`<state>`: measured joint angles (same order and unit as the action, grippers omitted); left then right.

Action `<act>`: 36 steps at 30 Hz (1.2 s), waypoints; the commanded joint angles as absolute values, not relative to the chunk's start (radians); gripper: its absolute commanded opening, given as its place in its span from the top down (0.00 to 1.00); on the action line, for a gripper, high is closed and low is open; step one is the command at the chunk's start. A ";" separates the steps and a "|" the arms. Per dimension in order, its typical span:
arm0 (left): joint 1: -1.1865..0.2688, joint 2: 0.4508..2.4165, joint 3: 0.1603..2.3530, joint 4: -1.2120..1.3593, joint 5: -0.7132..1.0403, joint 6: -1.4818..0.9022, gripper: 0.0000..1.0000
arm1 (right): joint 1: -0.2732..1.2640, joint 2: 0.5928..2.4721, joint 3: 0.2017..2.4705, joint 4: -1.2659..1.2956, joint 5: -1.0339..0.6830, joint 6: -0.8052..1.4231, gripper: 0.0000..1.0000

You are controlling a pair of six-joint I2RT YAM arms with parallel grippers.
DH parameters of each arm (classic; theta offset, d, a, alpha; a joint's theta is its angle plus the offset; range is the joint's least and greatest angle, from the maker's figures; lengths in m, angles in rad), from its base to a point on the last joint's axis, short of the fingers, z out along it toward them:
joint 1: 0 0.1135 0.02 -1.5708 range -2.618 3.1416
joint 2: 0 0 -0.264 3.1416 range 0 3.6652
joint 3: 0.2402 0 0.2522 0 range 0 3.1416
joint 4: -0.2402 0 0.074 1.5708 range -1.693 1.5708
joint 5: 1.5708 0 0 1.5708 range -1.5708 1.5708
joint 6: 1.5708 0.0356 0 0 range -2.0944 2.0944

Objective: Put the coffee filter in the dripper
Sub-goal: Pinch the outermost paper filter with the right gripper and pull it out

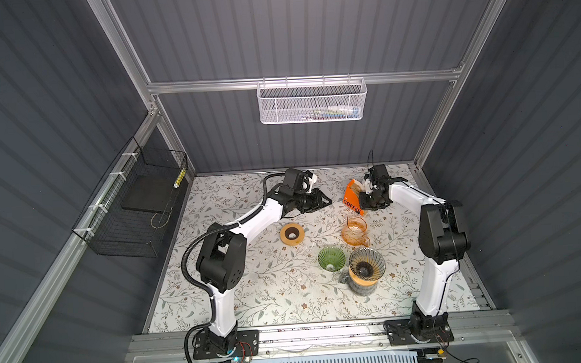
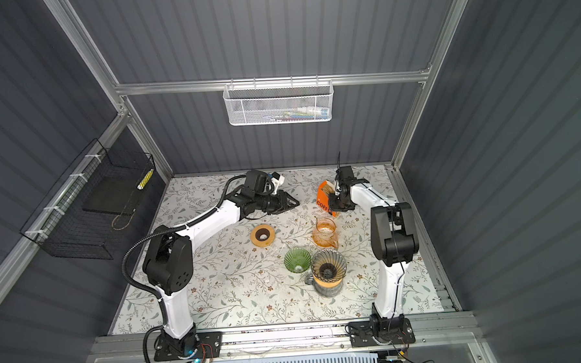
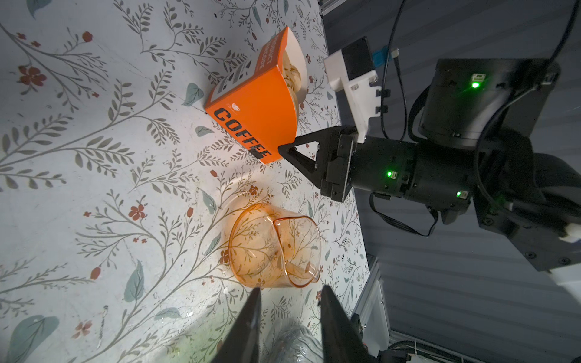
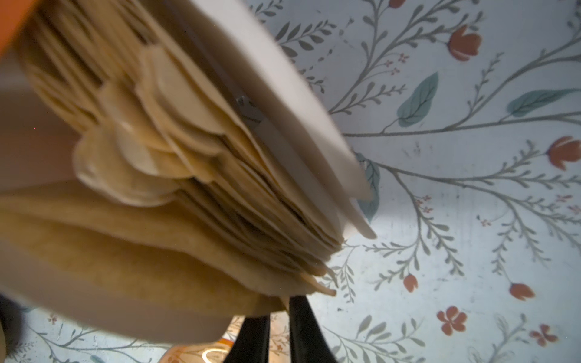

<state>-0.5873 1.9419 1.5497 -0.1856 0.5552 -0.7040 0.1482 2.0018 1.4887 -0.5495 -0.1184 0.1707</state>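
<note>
An orange box printed COFFEE stands at the back of the table, its open end packed with brown coffee filters. My right gripper is at that open end, jaws nearly together and closing on the edge of one coffee filter, not yet pinched. A smoky ribbed glass dripper sits on a carafe near the front. A green glass dripper stands beside it. My left gripper hovers left of the box, partly open and empty.
An orange glass pitcher stands between the box and the drippers. A tan ring lies left of it on the floral table. A black wire basket hangs on the left wall and a white mesh basket on the back wall.
</note>
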 commanded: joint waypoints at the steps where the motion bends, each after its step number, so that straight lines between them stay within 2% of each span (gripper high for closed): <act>1: -0.580 1.955 1.537 -0.181 0.578 -0.709 0.67 | 0.155 2.012 1.508 -0.567 -0.101 0.164 0.90; 6: -0.580 1.949 1.533 -0.179 0.578 -0.712 0.67 | 0.156 2.001 1.505 -0.573 -0.097 0.165 1.00; 36: -0.580 1.918 1.509 -0.161 0.580 -0.722 0.68 | 0.159 1.906 1.442 -0.589 -0.075 0.175 1.00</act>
<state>-0.5873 1.9419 1.5261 -0.1768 0.5621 -0.7128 0.1539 1.9507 1.4593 -0.5640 -0.0925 0.1741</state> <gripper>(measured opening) 0.321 0.046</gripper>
